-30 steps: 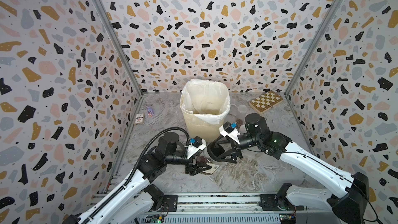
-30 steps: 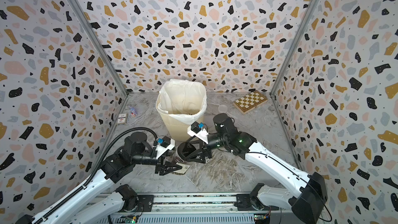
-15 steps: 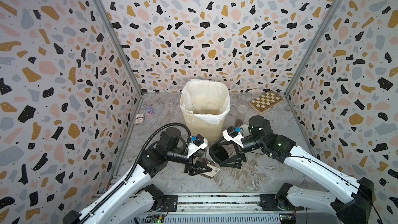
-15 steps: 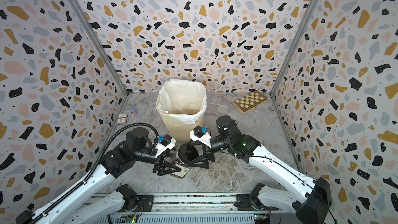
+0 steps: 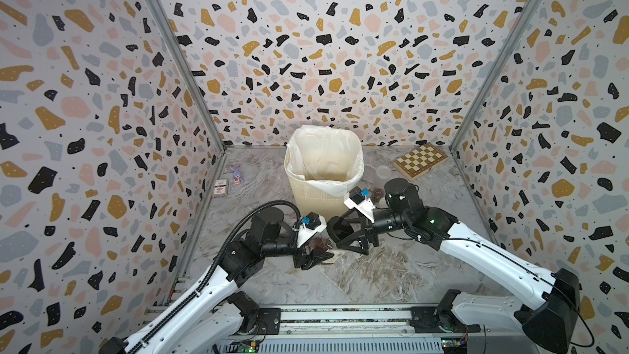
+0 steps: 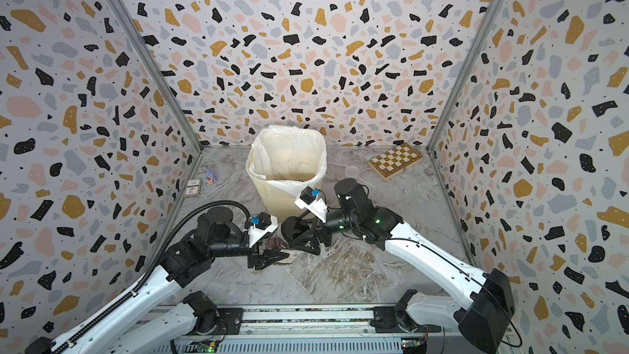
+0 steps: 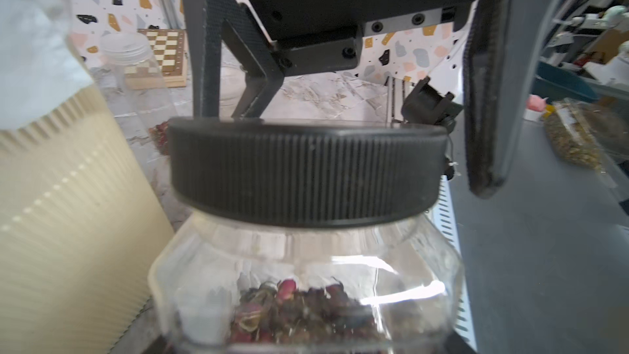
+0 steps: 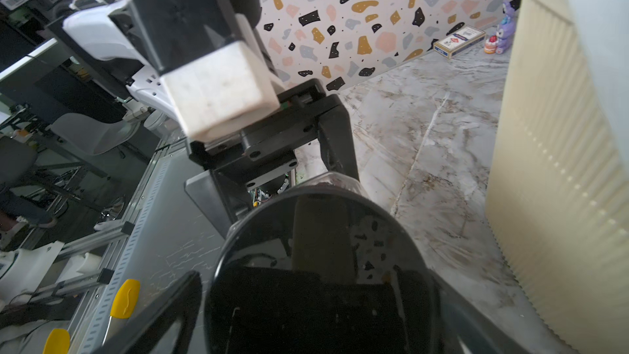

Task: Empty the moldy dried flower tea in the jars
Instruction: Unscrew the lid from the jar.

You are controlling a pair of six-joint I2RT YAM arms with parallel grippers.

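Right tool (image 5: 335, 234) stands spread around the black lid (image 7: 306, 171); left tool (image 5: 318, 253) clamps the squat jar (image 7: 306, 284), likely light, stiff, slick; grip the lid's ribbed rim.

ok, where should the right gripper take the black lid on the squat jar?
By the ribbed side wall of the black lid, pinched on opposite sides, coming over its flat top. The ribs should give traction, and the left gripper holds the squat jar lower down, leaving the rim free.
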